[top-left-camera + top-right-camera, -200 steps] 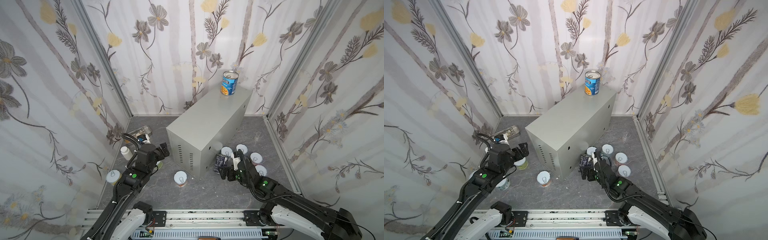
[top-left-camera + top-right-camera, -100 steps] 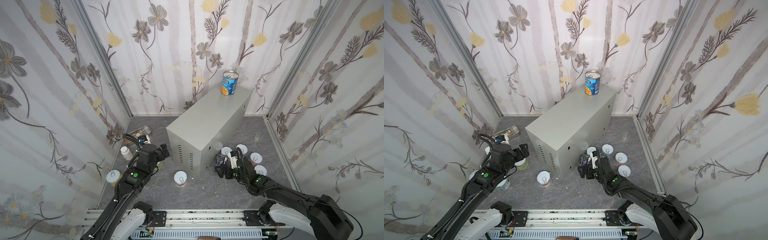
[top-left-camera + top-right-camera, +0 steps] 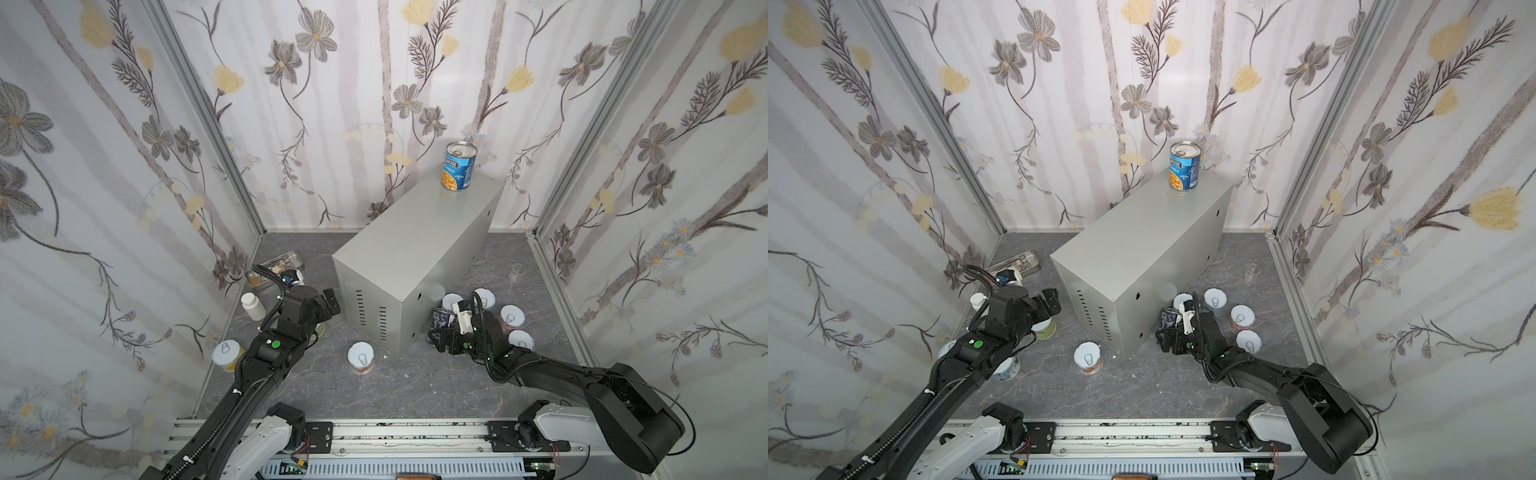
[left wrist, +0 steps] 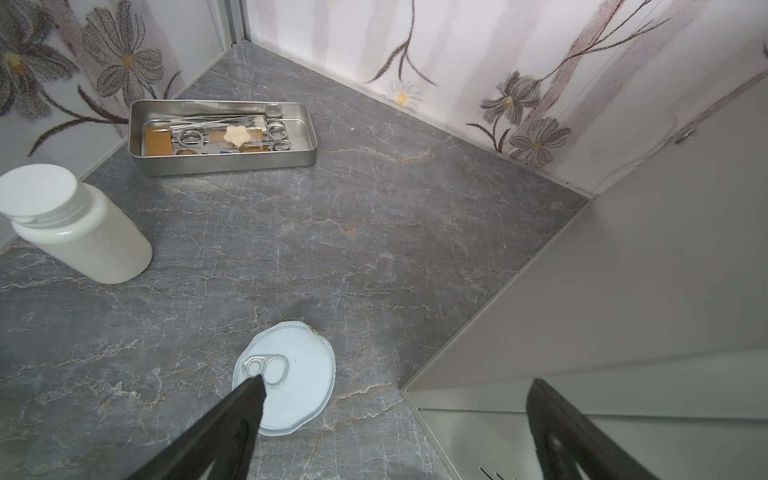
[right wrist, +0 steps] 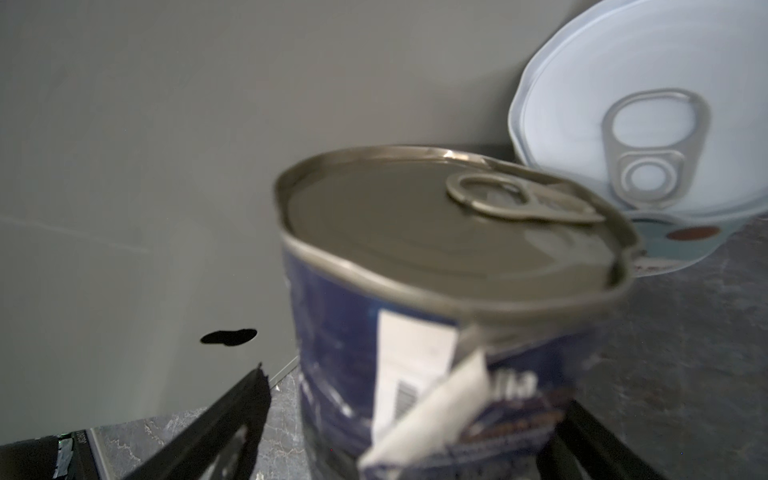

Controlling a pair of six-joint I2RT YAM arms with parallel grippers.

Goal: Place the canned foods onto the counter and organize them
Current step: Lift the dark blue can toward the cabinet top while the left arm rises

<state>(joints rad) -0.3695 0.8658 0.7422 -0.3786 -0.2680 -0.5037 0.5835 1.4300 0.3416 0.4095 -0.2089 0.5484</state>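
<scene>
Cans: blue can upright on far end of grey box worktop | navy can low beside worktop's side, pale-lidded can just beside it | right gripper open, jaws straddling navy can, gap at one side | left gripper wide open above short can

Three walls close in the space, papered white with pale grey-lilac vertical stripes and thin dark stems bearing grey and soft yellow flowers. Metal corner posts run up where the panels meet, one at each back corner in both top views. Below lies a dark grey surface veined like marble, its fine pale and rust-coloured cracks clearest in the left wrist view. The light is soft and even, with only faint shadows.
</scene>
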